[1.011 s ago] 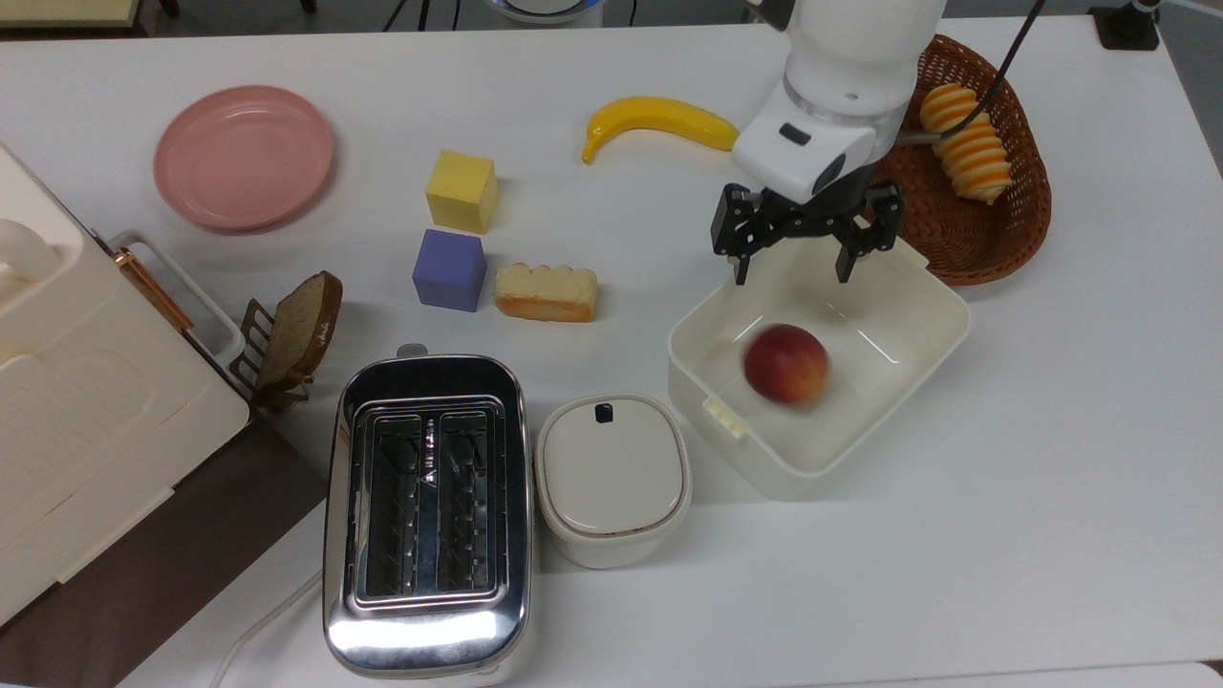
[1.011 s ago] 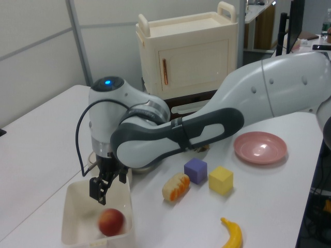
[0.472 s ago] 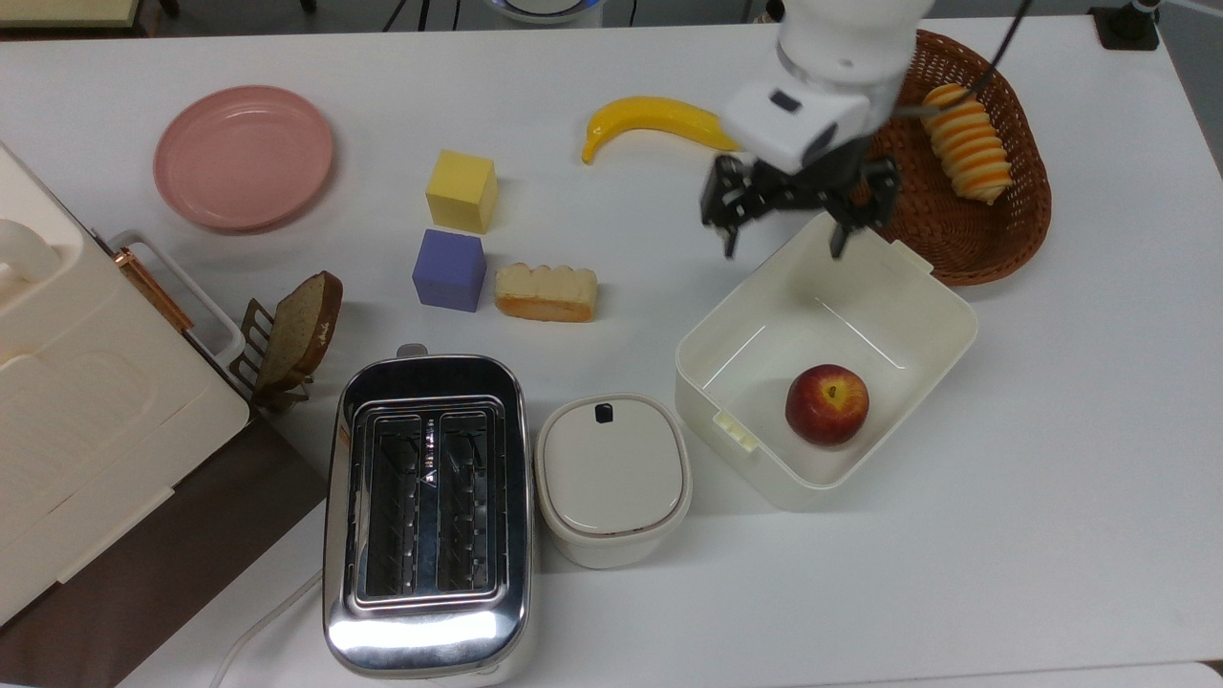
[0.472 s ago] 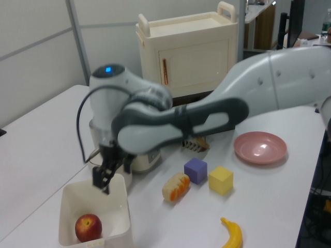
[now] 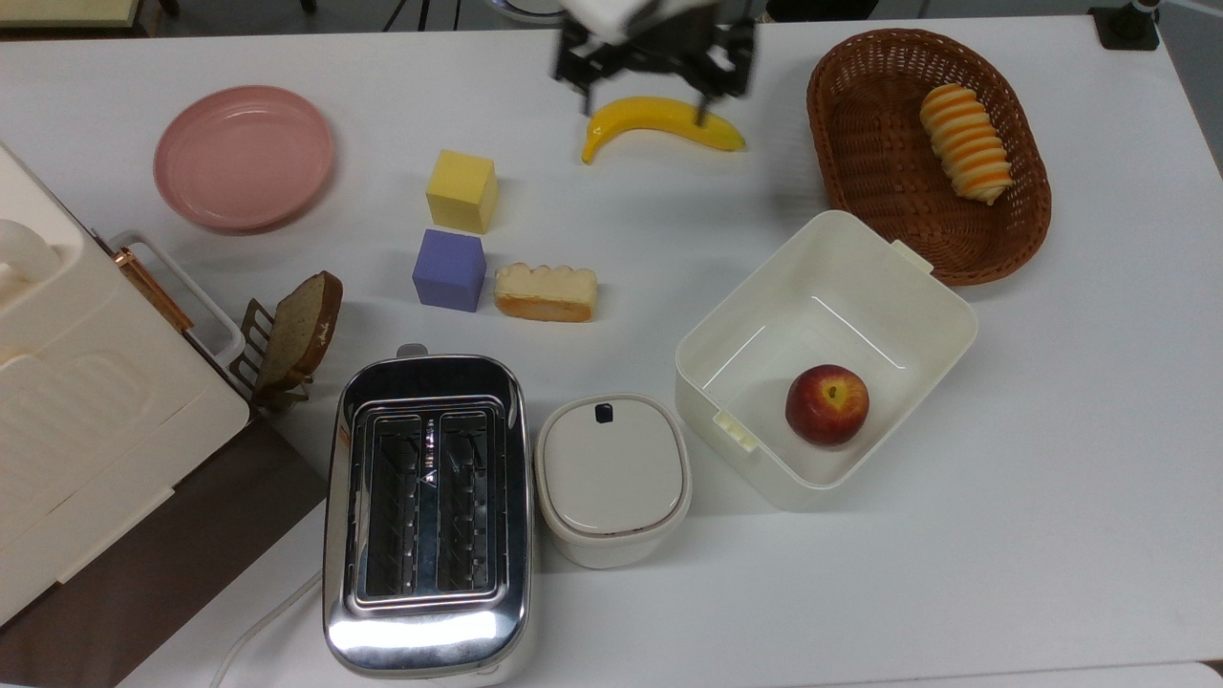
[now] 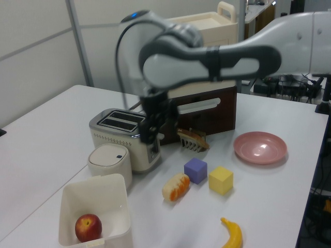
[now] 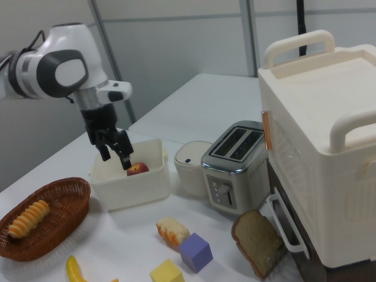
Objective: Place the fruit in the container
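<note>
fruit: we see the fruit (image 5: 827, 404) lying inside the container (image 5: 932, 301), near the corner toward the top view's lower right, free of the claw.
orientation: round, so no long axis; in the top view its stem dimple faces up at us.
views: the left view shows the fruit (image 6: 88, 228) from above at a slant, dimple seen; in the right view the container (image 7: 138, 188) wall hides all but its top (image 7: 137, 169).
container: upright on the white tabletop (image 5: 1051, 478), beside a lidded white pot (image 5: 612, 478) and a wicker basket (image 5: 860, 162).
claw: empty, fingers spread apart, above the banana (image 5: 659, 122) in the top view (image 5: 648, 100), well away from the container.
</note>
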